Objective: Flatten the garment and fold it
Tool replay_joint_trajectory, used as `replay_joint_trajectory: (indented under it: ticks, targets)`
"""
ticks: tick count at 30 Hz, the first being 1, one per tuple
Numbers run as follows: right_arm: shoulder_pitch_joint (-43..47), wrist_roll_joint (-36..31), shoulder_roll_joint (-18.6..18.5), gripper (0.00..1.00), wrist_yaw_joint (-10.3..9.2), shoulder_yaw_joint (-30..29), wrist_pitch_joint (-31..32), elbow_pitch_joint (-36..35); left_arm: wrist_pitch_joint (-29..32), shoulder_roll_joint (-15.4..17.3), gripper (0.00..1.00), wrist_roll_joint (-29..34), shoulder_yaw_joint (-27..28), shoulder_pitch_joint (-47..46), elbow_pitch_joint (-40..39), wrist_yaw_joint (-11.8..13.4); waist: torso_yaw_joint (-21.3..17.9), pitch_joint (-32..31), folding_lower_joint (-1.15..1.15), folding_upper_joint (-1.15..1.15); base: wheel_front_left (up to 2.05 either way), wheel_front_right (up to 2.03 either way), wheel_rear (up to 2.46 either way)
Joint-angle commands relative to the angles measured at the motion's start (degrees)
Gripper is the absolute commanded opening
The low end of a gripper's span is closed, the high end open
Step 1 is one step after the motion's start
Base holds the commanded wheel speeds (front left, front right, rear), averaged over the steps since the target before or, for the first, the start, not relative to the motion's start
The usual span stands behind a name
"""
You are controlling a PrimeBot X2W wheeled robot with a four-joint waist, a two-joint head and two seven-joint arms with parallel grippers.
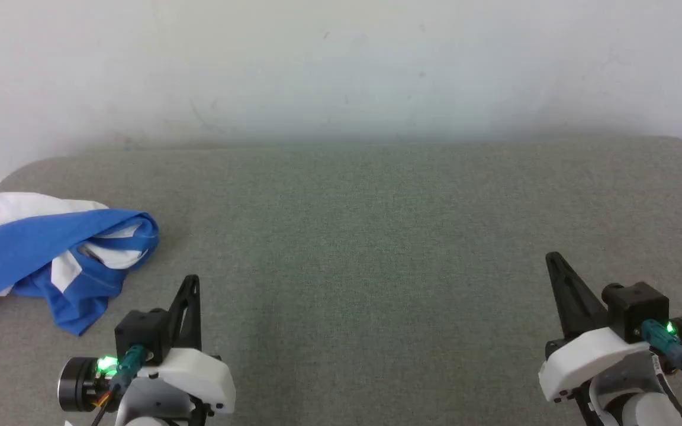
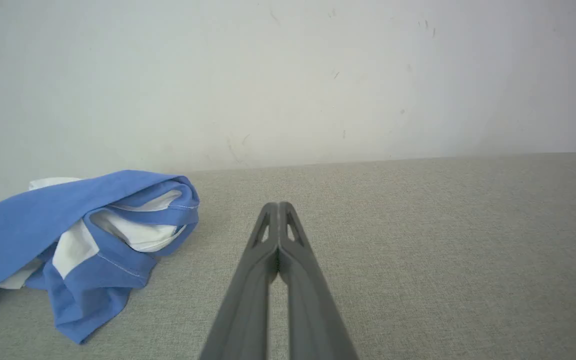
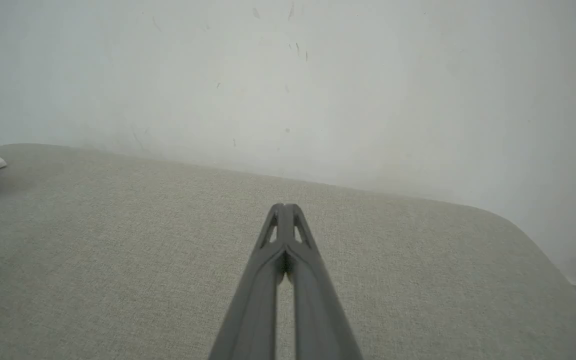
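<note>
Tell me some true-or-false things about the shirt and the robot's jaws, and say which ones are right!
1. The garment lies crumpled at the robot's left side. True.
2. It is already folded flat. False: it is a bunched heap.
3. Both pairs of jaws are shut. True.
4. The left jaws hold the garment. False: they are empty and apart from it.
5. The garment is red and white. False: it is blue and white.
6. It lies on a grey surface. True.
</note>
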Motion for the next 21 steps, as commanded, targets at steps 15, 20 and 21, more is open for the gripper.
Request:
replay_joint_trajectory:
  ticks: [15,20,21]
  targets:
    - [0.5,-0.4,0.2,0.0,-0.12,0.0,0.0,-0.3,0.0,-0.1,0.0,0.4,0.2,-0.7,-0.3,0.0,0.0,0.0,0.0,0.0,0.0,0.0,0.0]
    - [0.5,-0.4,0.2,0.0,-0.12,0.0,0.0,-0.3,0.0,-0.1,0.0,0.4,0.2,-0.7,-0.3,0.0,0.0,0.0,0.0,0.0,0.0,0.0,0.0]
    - [0.5,-0.4,0.2,0.0,-0.12,0.0,0.0,-0.3,0.0,-0.1,0.0,0.4,0.2,-0.7,-0.3,0.0,0.0,0.0,0.0,0.0,0.0,0.0,0.0]
